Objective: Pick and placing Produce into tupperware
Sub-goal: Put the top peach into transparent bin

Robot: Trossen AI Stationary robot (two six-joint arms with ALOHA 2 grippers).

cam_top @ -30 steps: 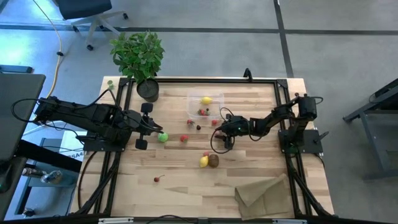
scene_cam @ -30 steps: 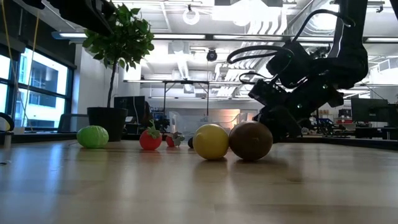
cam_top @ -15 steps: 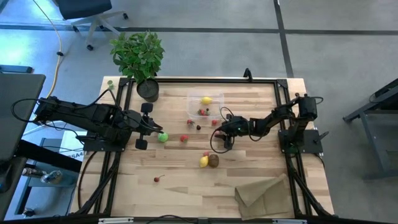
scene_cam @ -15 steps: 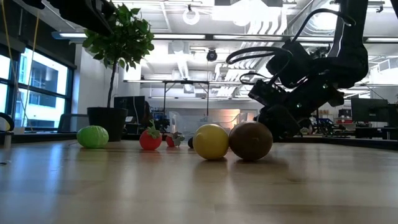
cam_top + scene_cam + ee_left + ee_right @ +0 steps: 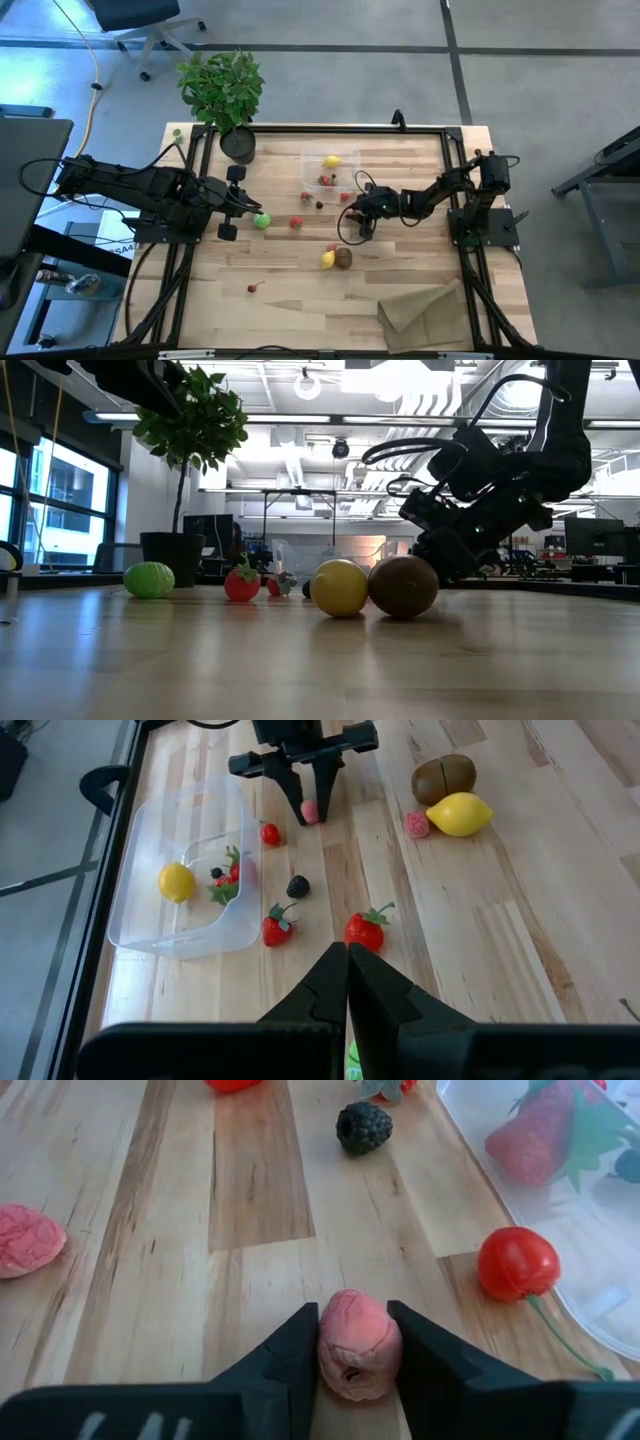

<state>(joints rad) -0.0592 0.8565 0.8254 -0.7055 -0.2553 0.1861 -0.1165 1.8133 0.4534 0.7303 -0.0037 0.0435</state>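
The right claw (image 5: 352,1342) sits low over the middle of the worktop (image 5: 290,300), just beside the near corner of the tupperware (image 5: 329,170), and a small pink berry (image 5: 357,1342) lies directly between its two fingers (image 5: 290,1352), resting on the wood; compared with a second ago the fingers have drawn in toward each other, while the arm itself has barely shifted; the claw is now narrowed so that both fingers touch the sides of the pink berry, gripping it while it is not yet lifted; a red cherry (image 5: 517,1263) lies just beside the tupperware wall, a blackberry (image 5: 363,1127) farther on, and another pink berry (image 5: 28,1240) off to one side; inside the tupperware lie a lemon (image 5: 177,881) and some strawberries; the second lemon (image 5: 327,260) and the kiwi (image 5: 344,258) touch each other nearer the front; the left claw (image 5: 346,982) waits at the left side, fingers pressed fully together and holding nothing, with the lime (image 5: 261,221) just beside it.
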